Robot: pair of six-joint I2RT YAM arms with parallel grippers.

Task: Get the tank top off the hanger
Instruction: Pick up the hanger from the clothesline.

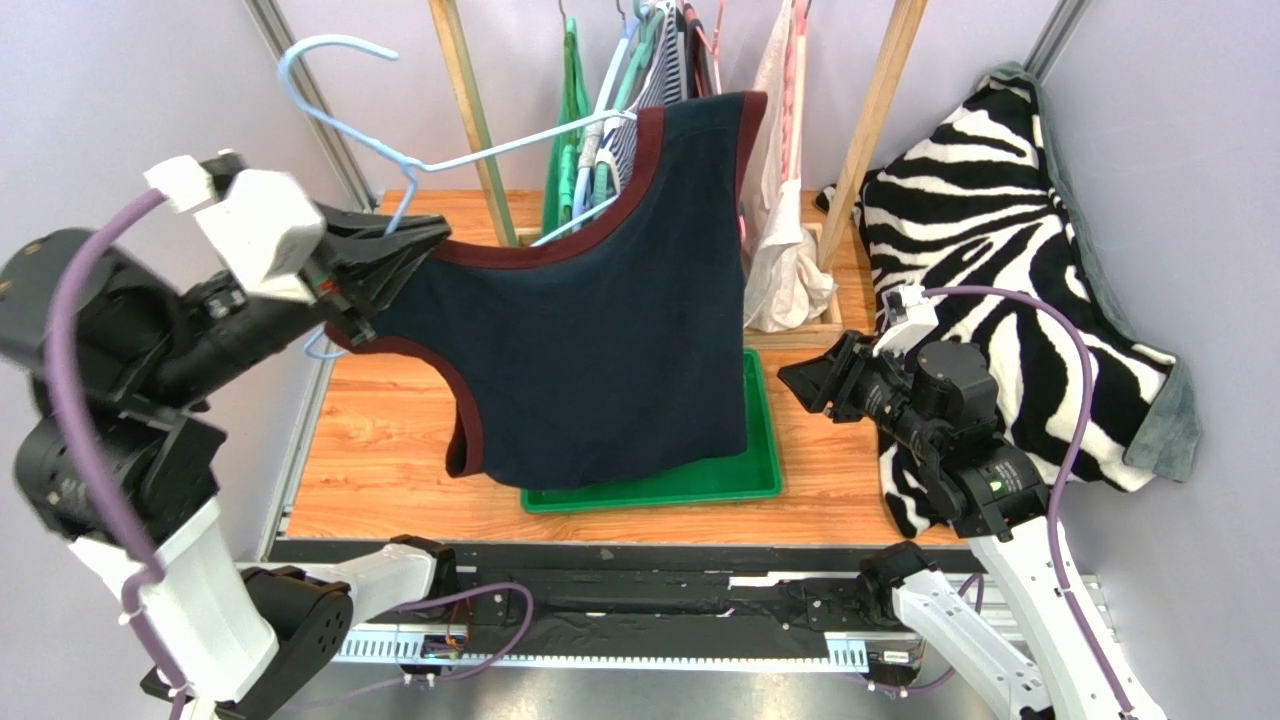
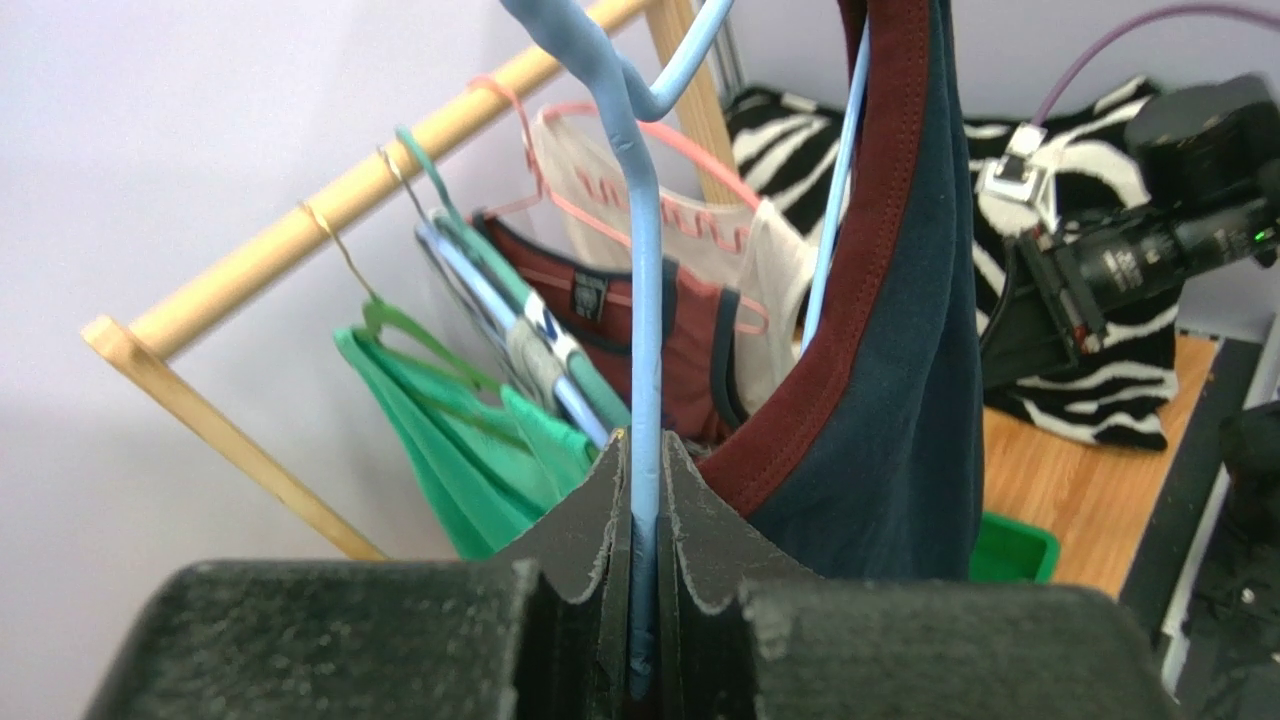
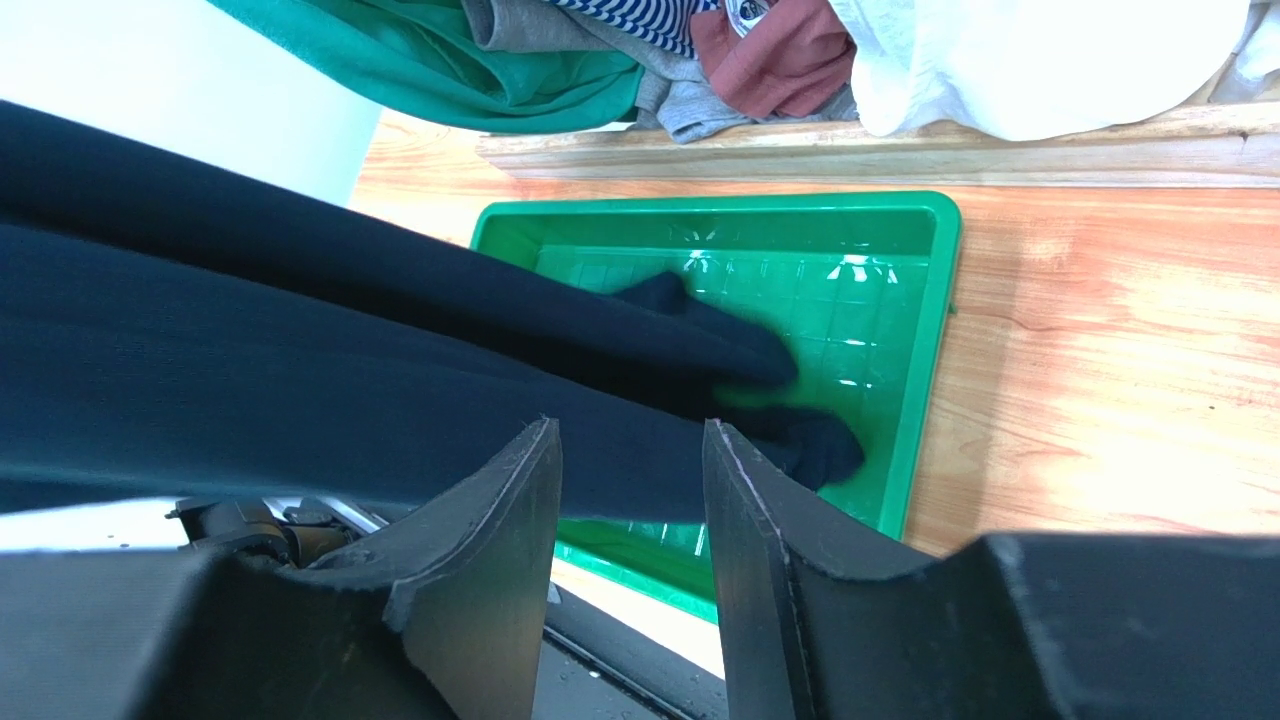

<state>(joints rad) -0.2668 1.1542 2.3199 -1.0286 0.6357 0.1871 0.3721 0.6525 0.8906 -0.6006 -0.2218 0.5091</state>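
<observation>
Top external view: grey walls enclose a wooden table (image 1: 376, 450). At left, the left gripper (image 1: 428, 243) is clamped on the pale blue hanger (image 2: 646, 345); the navy tank top (image 1: 601, 345) hangs from it over a green tray (image 1: 736, 483). Right gripper (image 1: 784, 383) sits open-jawed by the hem, near a zebra blanket (image 1: 977, 225)

The tank top (image 1: 601, 330) hides much of the hanger (image 2: 646, 375) and part of the green tray (image 1: 763, 450).
</observation>
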